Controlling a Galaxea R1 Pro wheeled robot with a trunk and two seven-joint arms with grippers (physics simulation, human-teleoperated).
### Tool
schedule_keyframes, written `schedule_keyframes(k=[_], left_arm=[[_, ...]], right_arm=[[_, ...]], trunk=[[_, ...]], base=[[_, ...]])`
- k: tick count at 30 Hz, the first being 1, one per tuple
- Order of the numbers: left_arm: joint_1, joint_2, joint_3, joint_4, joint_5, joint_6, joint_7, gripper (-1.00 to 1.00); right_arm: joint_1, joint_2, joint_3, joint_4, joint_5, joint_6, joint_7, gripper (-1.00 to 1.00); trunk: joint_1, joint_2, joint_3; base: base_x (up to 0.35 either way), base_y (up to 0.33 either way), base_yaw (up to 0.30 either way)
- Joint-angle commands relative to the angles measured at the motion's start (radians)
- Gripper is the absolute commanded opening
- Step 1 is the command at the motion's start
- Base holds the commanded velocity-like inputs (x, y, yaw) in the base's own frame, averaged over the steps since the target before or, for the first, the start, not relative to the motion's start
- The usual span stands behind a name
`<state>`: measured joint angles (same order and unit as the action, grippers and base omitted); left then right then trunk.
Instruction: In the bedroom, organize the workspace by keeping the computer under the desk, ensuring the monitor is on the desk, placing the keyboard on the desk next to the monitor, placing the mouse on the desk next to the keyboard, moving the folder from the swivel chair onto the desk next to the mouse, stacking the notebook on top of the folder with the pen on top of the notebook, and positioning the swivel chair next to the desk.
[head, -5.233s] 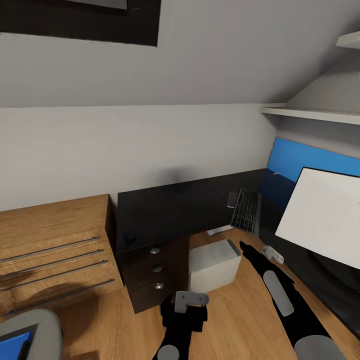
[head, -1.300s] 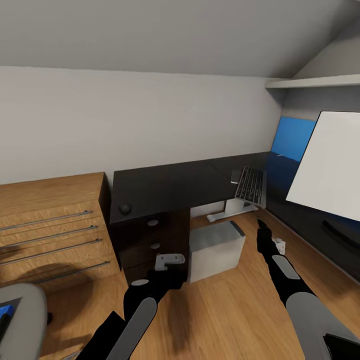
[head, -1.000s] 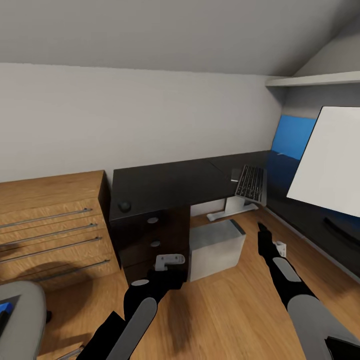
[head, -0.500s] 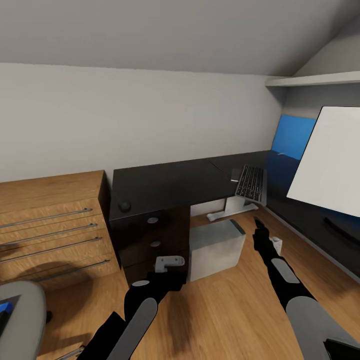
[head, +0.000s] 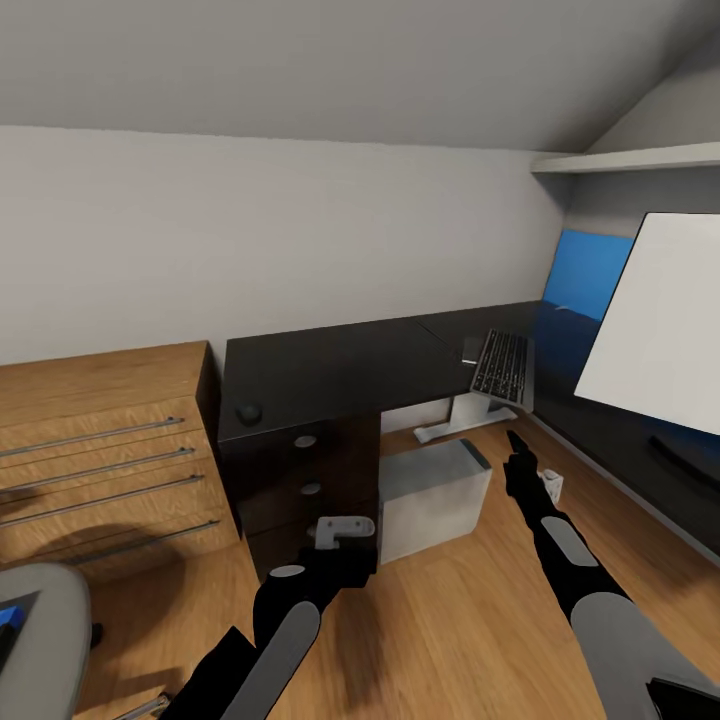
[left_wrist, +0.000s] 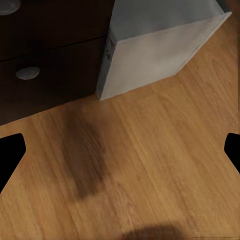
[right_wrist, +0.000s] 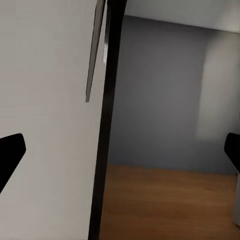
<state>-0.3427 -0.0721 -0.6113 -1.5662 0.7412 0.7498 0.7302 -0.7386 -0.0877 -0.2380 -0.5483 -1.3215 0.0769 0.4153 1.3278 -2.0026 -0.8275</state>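
I see the flat black-keyed keyboard (head: 500, 367) overhanging the dark desk (head: 340, 370) edge — long axis running away from me. Both hands (left_wrist: 120, 155) (right_wrist: 120, 150) spread wide, empty.

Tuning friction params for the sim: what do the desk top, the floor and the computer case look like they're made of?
Desk: looks like dark, near-black laminate or painted wood, smooth, with a faint sheen; no grain visible. Floor: warm brown wood planks, with grain lines and plank seams visible, satin finish. Computer: pale grey case with flat panels, likely painted metal or plastic; the render leaves that open.
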Motion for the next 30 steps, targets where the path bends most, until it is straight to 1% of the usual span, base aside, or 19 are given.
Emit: schedule_keyframes(k=[1,6,8,16,23,26,30], left_arm=[[-0.001,0.000,-0.015,0.000,0.009,0.001,0.011,1.00],[-0.001,0.000,-0.049,0.002,0.008,0.000,0.014,1.00],[-0.001,0.000,-0.057,0.003,0.009,0.000,0.015,1.00],[-0.001,-0.001,-0.064,0.007,0.009,0.000,0.015,1.00],[-0.001,0.000,-0.073,0.019,0.009,-0.001,0.007,1.00],[-0.001,0.000,-0.086,0.021,0.009,-0.001,0.009,1.00],[-0.001,-0.001,-0.094,0.021,0.009,-0.001,0.012,1.00]], right_arm=[[-0.001,0.000,-0.002,0.001,-0.010,0.008,0.005,1.00],[0.000,0.000,-0.002,0.000,-0.009,0.006,0.008,1.00],[-0.001,0.000,-0.002,0.000,-0.008,0.006,0.009,1.00],[0.000,0.000,-0.004,-0.016,-0.007,0.004,0.022,1.00],[0.000,0.000,-0.004,-0.027,-0.007,0.005,0.027,1.00],[-0.001,0.000,-0.004,-0.028,-0.007,0.006,0.028,1.00],[0.000,-0.001,-0.004,-0.028,-0.007,0.005,0.026,1.00]], trunk=[[0.000,0.000,-0.001],[0.000,0.000,-0.001],[0.000,0.000,-0.001],[0.000,0.000,-0.001],[0.000,0.000,-0.001],[-0.011,0.021,0.008],[-0.027,0.049,0.021]], base=[[0.166,0.000,0.000],[0.239,0.000,0.000],[0.294,0.000,0.000],[0.290,0.000,0.000],[0.075,0.000,0.000],[0.019,0.000,0.000],[0.007,0.000,0.000]])
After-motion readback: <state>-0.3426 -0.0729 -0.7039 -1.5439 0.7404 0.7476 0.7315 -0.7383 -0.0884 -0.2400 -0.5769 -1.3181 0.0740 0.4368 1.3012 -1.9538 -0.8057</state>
